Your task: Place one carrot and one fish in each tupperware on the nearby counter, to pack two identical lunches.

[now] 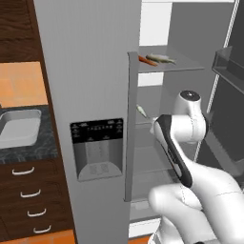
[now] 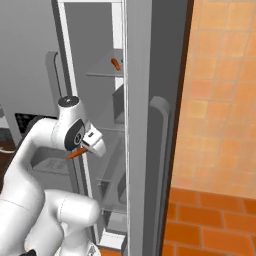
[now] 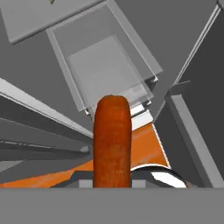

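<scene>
My gripper [image 2: 83, 149] is shut on an orange carrot [image 2: 75, 154], just in front of the open fridge. The hand view looks down the length of this carrot [image 3: 112, 144], with the fingertips of the gripper [image 3: 112, 181] showing on either side. On the fridge's upper shelf lie a second carrot [image 1: 147, 60] and a fish [image 1: 162, 58]; that carrot [image 2: 116, 64] also shows from the right. Another fish [image 1: 141, 111] lies on the middle shelf. The speckled counter [image 1: 28, 153] at far left carries a light-grey rectangular basin [image 1: 19, 127]; I cannot tell whether it is a tupperware or a sink.
The grey fridge door with its dispenser panel [image 1: 96, 148] stands between the arm and the counter. A second fridge door with a long handle [image 2: 159, 150] is close on the right. A clear fridge drawer [image 3: 105, 65] lies below the hand. Brown drawers [image 1: 29, 195] sit under the counter.
</scene>
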You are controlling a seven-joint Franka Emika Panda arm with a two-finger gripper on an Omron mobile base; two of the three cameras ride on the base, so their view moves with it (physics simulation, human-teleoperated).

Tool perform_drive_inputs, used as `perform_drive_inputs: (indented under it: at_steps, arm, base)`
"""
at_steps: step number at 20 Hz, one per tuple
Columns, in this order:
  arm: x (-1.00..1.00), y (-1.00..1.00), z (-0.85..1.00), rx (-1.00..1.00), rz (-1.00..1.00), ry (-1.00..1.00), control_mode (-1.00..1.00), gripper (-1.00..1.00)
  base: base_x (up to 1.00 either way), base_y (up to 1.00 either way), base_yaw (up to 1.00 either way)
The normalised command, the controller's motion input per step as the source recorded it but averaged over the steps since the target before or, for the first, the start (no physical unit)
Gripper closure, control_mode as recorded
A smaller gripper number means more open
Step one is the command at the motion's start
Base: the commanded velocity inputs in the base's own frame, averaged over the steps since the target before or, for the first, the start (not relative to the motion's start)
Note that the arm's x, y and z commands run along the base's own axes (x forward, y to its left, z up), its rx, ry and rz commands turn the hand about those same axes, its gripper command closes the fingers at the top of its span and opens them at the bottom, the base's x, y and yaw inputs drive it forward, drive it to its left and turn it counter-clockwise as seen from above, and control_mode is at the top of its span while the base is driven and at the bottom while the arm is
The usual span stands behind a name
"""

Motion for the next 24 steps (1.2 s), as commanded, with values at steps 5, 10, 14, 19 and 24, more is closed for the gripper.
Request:
perform_drive_inputs:
  at_steps: [5,10,14,19,24]
  arm:
    - [0.0,0.0,0.0,0.0,0.0,0.0,1.0,1.0]
    - [0.0,0.0,0.0,0.0,0.0,0.0,1.0,1.0]
    - [0.0,0.0,0.0,0.0,0.0,0.0,1.0,1.0]
    - [0.0,0.0,0.0,0.0,0.0,0.0,1.0,1.0]
    - [0.0,0.0,0.0,0.0,0.0,0.0,1.0,1.0]
  base:
    - [-1.0,0.87,0.0]
    - [-0.42,1.0,0.0]
    - [0.13,1.0,0.0]
    - [0.35,1.0,-0.02]
    - [0.84,0.85,-0.01]
